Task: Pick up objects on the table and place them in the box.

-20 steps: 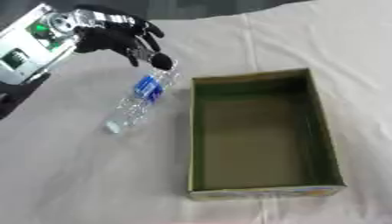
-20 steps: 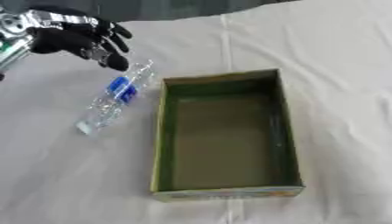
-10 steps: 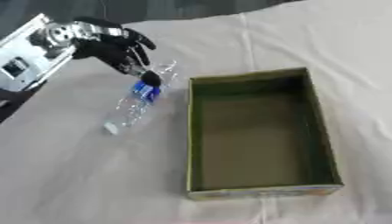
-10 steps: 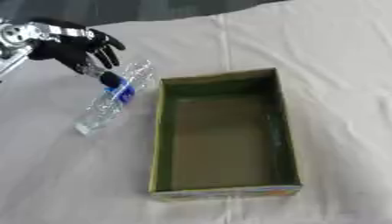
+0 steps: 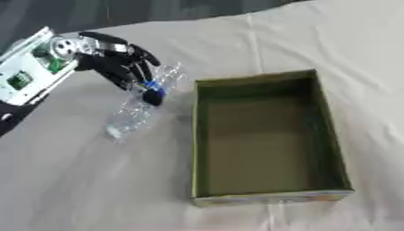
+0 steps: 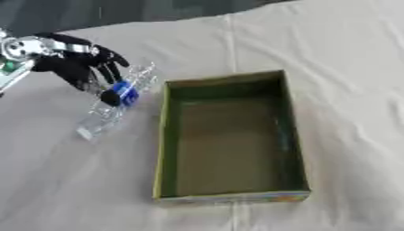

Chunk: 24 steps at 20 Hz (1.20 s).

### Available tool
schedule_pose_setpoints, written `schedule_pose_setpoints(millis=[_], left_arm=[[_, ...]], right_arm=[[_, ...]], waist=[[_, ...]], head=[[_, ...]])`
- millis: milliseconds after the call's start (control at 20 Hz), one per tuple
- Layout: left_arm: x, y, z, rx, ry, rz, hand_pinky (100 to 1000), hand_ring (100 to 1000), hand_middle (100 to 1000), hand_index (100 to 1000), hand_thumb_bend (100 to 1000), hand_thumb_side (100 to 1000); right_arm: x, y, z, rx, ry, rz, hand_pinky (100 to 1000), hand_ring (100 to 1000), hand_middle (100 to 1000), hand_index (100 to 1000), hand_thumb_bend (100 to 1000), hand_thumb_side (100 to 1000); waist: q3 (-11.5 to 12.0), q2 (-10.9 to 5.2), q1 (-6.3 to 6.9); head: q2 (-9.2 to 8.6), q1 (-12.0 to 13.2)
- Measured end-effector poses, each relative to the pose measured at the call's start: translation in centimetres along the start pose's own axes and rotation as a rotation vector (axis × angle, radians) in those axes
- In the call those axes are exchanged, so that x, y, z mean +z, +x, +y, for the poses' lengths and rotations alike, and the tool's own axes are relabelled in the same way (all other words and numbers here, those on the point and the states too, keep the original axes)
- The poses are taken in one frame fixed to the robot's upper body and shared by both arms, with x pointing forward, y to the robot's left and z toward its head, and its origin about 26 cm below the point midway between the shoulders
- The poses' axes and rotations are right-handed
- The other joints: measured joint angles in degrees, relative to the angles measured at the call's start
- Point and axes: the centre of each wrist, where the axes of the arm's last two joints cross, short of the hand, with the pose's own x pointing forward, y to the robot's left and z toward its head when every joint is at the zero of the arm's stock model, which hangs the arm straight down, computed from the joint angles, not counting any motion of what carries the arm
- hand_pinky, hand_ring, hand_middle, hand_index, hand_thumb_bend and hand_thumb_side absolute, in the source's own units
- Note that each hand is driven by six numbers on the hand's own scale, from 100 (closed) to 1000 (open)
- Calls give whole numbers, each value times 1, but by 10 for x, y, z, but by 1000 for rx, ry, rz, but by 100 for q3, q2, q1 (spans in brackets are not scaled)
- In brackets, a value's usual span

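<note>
A clear plastic bottle with a blue label lies on the white cloth, just left of the box, with its cap end pointing to the lower left. My left hand comes in from the upper left. Its black fingers curl down over the bottle's labelled middle. The bottle still rests on the cloth. The open cardboard box with a green inside stands at the centre right and holds nothing that I can see. My right hand does not show in either view.
The white cloth covers the whole table, with folds running across it. A dark edge runs along the far side.
My left hand has dropped from above the bottle's far end onto its labelled middle. The bottle has stayed where it lay.
</note>
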Motion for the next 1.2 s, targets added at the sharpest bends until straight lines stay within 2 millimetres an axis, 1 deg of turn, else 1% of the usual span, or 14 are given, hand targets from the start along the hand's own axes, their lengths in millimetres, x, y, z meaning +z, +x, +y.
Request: schedule_pose_setpoints(millis=[200, 600, 950, 1200], left_arm=[[0, -1, -1, 0, -10, 1, 667, 798, 723, 959, 1000, 524], [-1, -5, -2, -4, -16, 10, 665, 796, 706, 956, 1000, 524], [-1, -20, 6, -2, 19, 52, 665, 795, 698, 955, 1000, 525], [0, -22, 11, -22, 28, 56, 665, 795, 696, 955, 1000, 525]], right_arm=[[0, 0, 0, 0, 6, -2, 693, 775, 890, 744, 361, 1000], [0, 0, -2, 0, 17, -7, 694, 777, 891, 745, 374, 1000], [1, -1, -2, -1, 23, -4, 694, 776, 891, 743, 380, 1000], [1, -1, -2, -1, 30, -7, 694, 775, 891, 741, 385, 1000]], waist=[[-23, 30, 6], [-35, 36, 27], [-34, 49, 29], [-29, 51, 29]], head=[[0, -3], [0, -6], [0, -54], [0, -89]])
